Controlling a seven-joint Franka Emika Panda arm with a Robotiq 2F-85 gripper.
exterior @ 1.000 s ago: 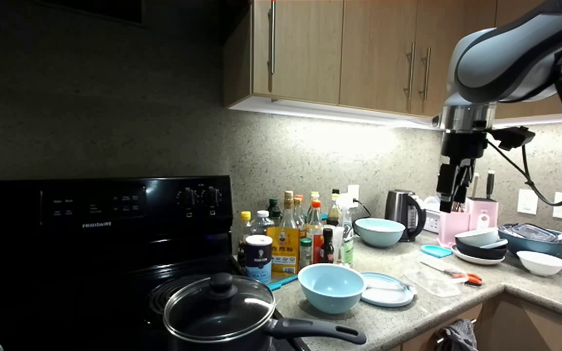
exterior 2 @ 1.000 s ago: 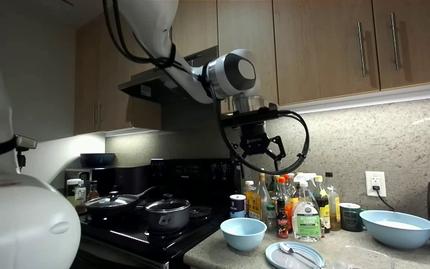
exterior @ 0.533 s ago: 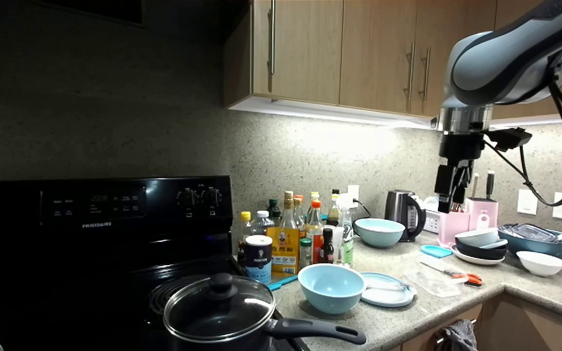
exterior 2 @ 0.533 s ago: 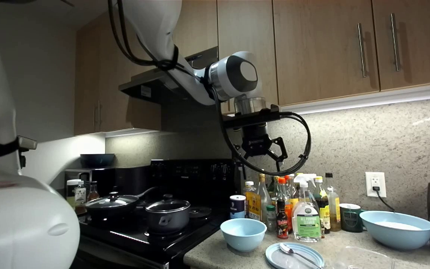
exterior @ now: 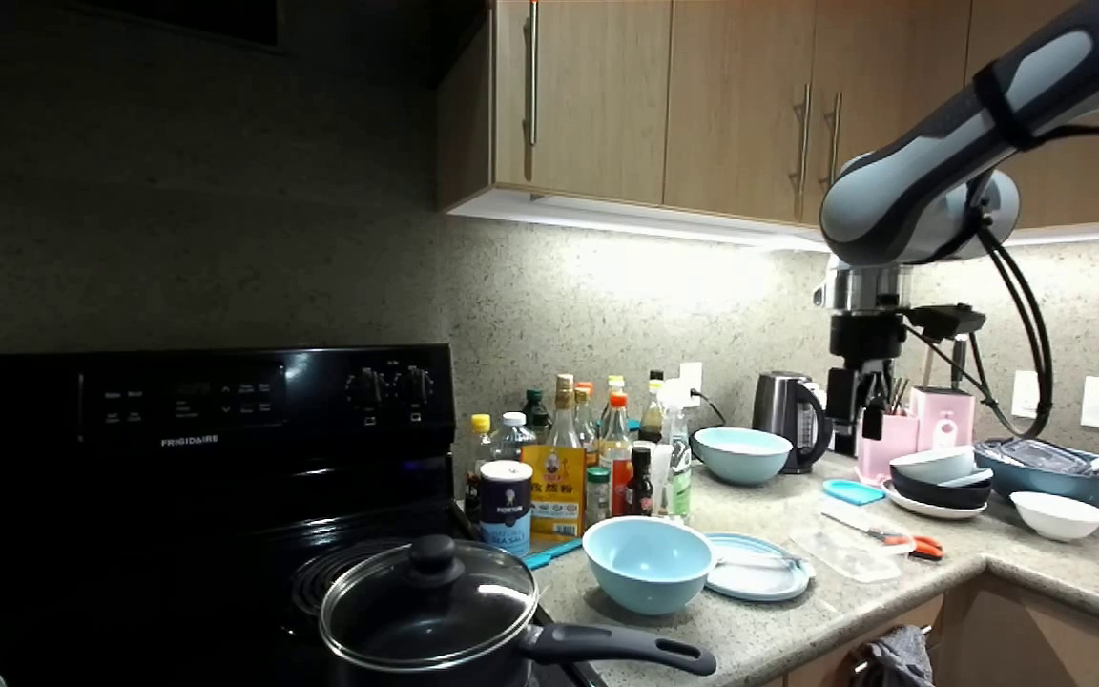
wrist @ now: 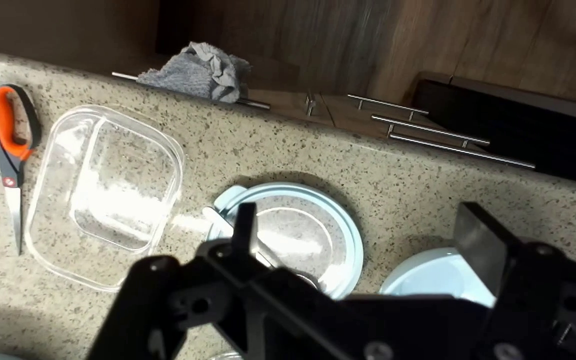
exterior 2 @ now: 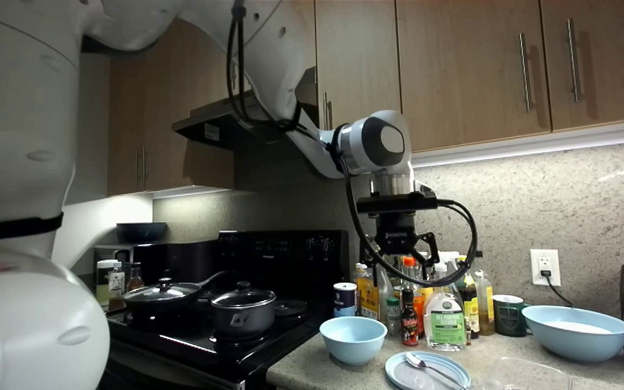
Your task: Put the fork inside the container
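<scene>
A silver spoon-like utensil (exterior 2: 435, 370) lies across a round light-blue-rimmed lid (exterior 2: 397, 374) on the counter. In the wrist view its handle (wrist: 218, 220) sticks out past the lid (wrist: 353, 240), and my left finger hides part of it. I cannot make out a fork. A clear rectangular container (wrist: 113, 165) sits beside the lid; it also shows in both exterior views (exterior: 845, 553) (exterior 2: 528, 374). A light-blue bowl (exterior: 647, 568) stands on the lid's other side (wrist: 433, 277). My gripper (wrist: 357, 215) is open and empty, above the counter, lid and bowl, near the bottles (exterior 2: 400, 273).
Orange-handled scissors (wrist: 5, 135) lie beside the clear container. Several bottles and a spray bottle (exterior 2: 446, 319) stand behind the lid. A lidded pot (exterior: 430, 611) is on the stove, its handle pointing toward the counter. A larger blue bowl (exterior 2: 572, 336) and kettle (exterior: 783, 420) stand further along.
The arm has come down and moved sideways, leftward in one exterior view and rightward in the other, with the gripper now lower in front of the bottles. The objects on the counter have not moved.
</scene>
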